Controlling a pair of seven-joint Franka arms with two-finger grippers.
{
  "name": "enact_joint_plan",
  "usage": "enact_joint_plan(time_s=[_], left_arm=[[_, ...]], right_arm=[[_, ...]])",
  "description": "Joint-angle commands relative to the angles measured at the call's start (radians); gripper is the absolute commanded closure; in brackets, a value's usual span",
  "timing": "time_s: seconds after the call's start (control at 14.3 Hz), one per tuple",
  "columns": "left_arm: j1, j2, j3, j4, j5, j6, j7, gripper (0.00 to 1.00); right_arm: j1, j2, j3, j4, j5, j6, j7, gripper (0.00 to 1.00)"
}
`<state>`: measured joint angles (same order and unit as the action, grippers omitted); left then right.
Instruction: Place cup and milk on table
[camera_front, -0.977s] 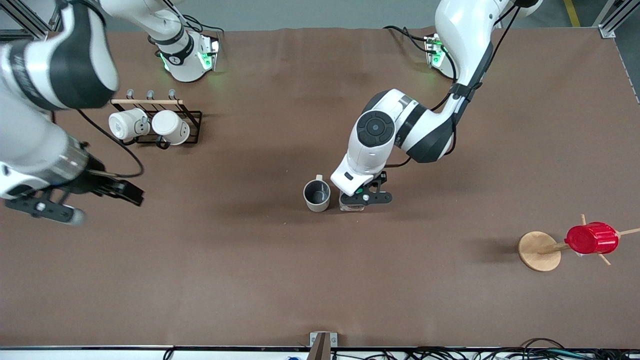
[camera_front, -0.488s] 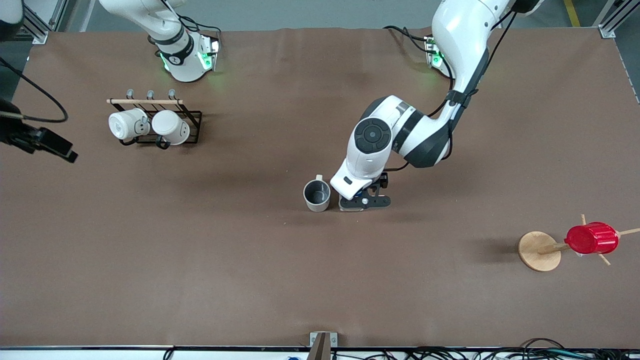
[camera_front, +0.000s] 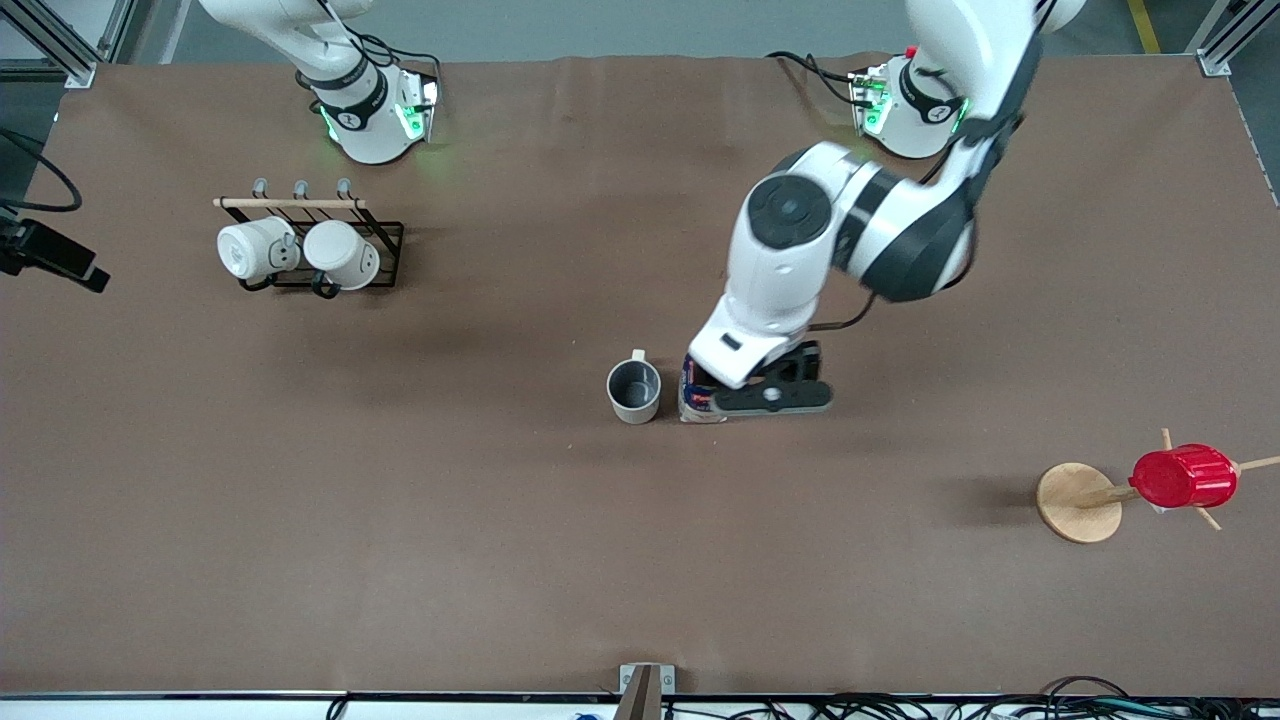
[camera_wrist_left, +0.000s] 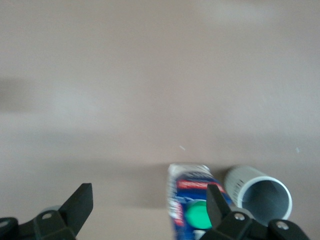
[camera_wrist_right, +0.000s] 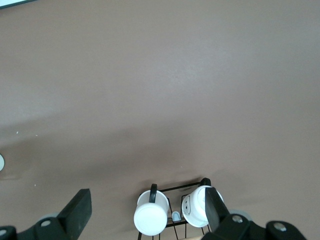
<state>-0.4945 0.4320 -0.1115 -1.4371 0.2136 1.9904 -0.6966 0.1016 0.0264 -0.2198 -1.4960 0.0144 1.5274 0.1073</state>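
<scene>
The cup (camera_front: 634, 390), a pale grey mug with a dark inside, stands upright mid-table (camera_front: 480, 560). The milk (camera_front: 698, 398), a blue carton with a green cap, stands upright right beside it, toward the left arm's end. My left gripper (camera_front: 768, 396) is open and empty, well above the table next to the milk. In the left wrist view the milk (camera_wrist_left: 192, 197) shows beside one finger, mostly in the gap of the left gripper (camera_wrist_left: 149, 206), with the cup (camera_wrist_left: 262, 196) next to it. My right gripper (camera_wrist_right: 147, 207) is open and empty, high over the mug rack.
A black wire rack (camera_front: 385, 235) with two white mugs (camera_front: 300, 250) stands near the right arm's base; it also shows in the right wrist view (camera_wrist_right: 172, 210). A wooden disc stand (camera_front: 1078, 502) with a red ribbed cup (camera_front: 1183, 477) is at the left arm's end.
My left gripper has let go of the milk, risen and shifted toward the left arm's end. The right arm has drawn back to the edge of the front view.
</scene>
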Motion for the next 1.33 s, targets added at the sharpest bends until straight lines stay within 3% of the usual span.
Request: enact_joint_plan(time_s=[0.0, 0.21, 0.7, 0.77, 0.91, 1.12, 1.26], left_arm=[[0.098, -0.143, -0.005, -0.029, 0.02, -0.079, 0.084, 0.0], [0.203, -0.258, -0.005, -0.036, 0.009, -0.185, 0.208, 0.0], [0.436, -0.416, -0.004, -0.051, -0.193, -0.413, 0.489, 0.0], [0.444, -0.439, 0.009, -0.078, -0.223, -0.415, 0.524, 0.0], [0.438, -0.511, 0.049, -0.162, -0.232, -0.415, 0.563, 0.0], [0.442, -0.625, 0.053, -0.291, -0.232, -0.417, 0.575, 0.0], [0.447, -0.628, 0.052, -0.283, -0.227, -0.445, 0.578, 0.0]], right_arm=[[-0.046, -0.005, 0.019, 0.025, -0.008, -0.009, -0.064, 0.0], [-0.072, -0.002, 0.019, 0.046, -0.005, -0.01, -0.089, 0.0], [-0.066, -0.003, 0.034, 0.043, -0.014, -0.05, -0.08, 0.0], [-0.092, -0.003, 0.057, 0.042, -0.014, -0.05, -0.078, 0.0], [-0.187, -0.005, 0.161, 0.036, -0.016, -0.05, -0.078, 0.0], [-0.201, -0.006, 0.177, 0.033, -0.016, -0.052, -0.08, 0.0], [-0.198, -0.006, 0.177, 0.033, -0.016, -0.05, -0.08, 0.0]])
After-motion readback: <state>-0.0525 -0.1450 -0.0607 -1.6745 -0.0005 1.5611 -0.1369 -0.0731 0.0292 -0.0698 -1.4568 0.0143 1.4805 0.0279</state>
